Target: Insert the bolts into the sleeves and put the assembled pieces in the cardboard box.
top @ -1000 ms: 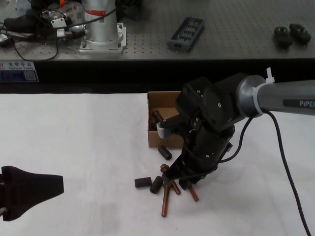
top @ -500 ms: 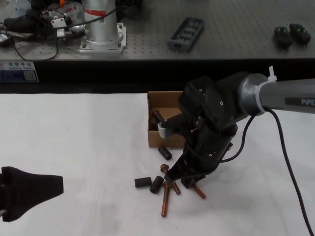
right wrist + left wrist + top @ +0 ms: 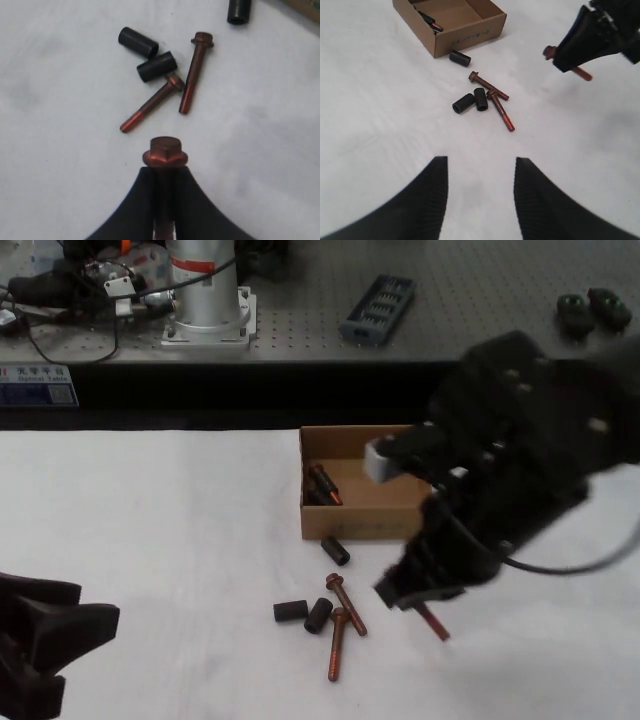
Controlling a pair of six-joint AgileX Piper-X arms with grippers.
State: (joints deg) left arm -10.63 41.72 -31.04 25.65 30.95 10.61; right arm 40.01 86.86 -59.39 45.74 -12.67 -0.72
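white cloth bench [image 3: 150, 520]: right gripper [image 3: 164, 173] clenched on a copper hex-head bolt [image 3: 164, 151] by its shank, presumably for sleeving; left gripper [image 3: 479, 165] spread, empty.

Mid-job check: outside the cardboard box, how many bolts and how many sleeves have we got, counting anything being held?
Loose bolts: 2
Held bolt, clamped in the right pincer: 1
Loose sleeves: 3
Total: 6
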